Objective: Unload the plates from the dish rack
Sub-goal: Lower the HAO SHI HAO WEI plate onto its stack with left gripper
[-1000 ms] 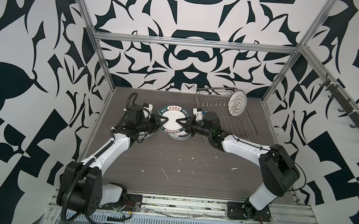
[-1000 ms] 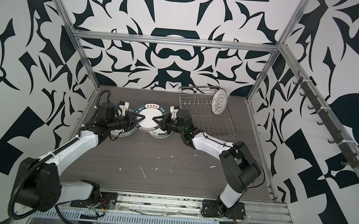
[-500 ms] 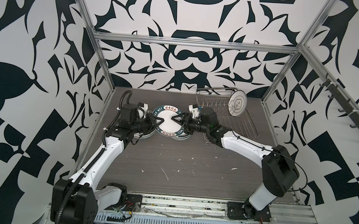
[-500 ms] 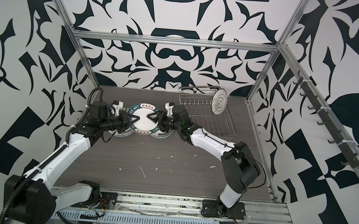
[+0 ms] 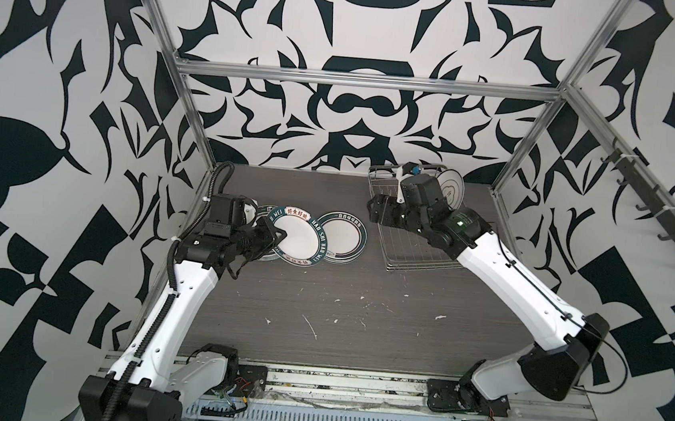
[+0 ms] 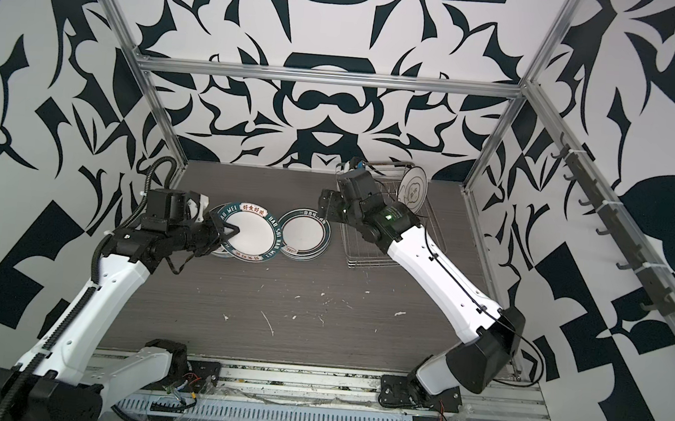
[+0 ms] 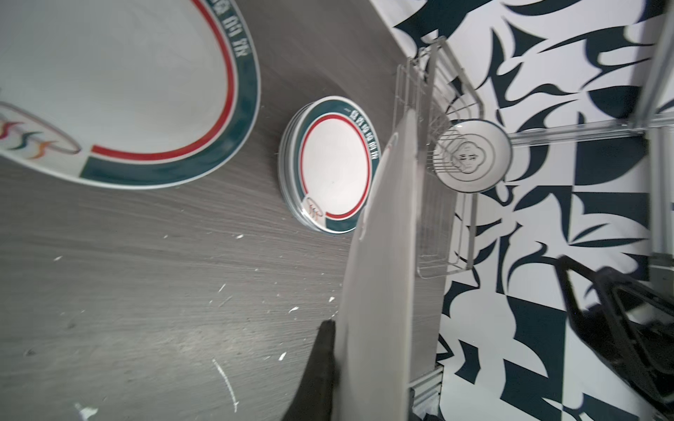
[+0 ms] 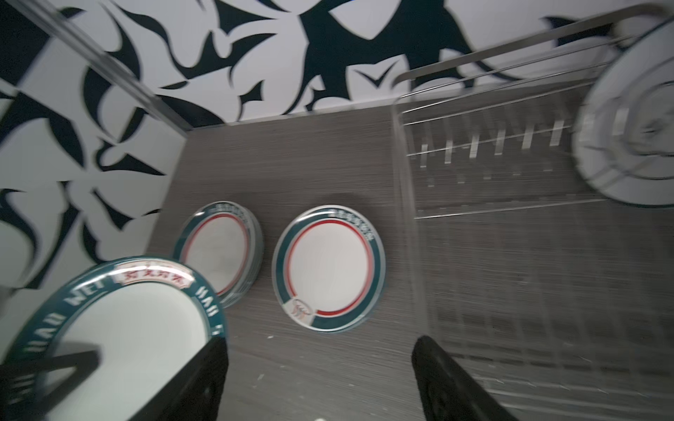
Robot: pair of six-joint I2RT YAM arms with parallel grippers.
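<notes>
- left gripper (image 5: 276, 236): fingers pinched narrow on the left rim of a large plate (image 5: 298, 237); the plate has a white centre and a broad teal rim with lettering, and is held face up over the dark table (image 5: 318, 310), well clear of the rack
- left stack (image 8: 219, 251): teal-rimmed plates lying flat on the table, largely hidden behind the large plate in both top views
- right stack (image 5: 344, 235): teal rims with a red inner ring, flat on the table near the rack's left side; the large plate's edge overlaps it in both top views, contact cannot be told
- right gripper (image 5: 372, 210): fingers spread wide, nothing between them, hovering at the rack's left side
- dish rack (image 5: 415, 256): silver wire, back right of the table; one small plate (image 5: 452, 188) with a dark cloud emblem stands upright at its far end
</notes>
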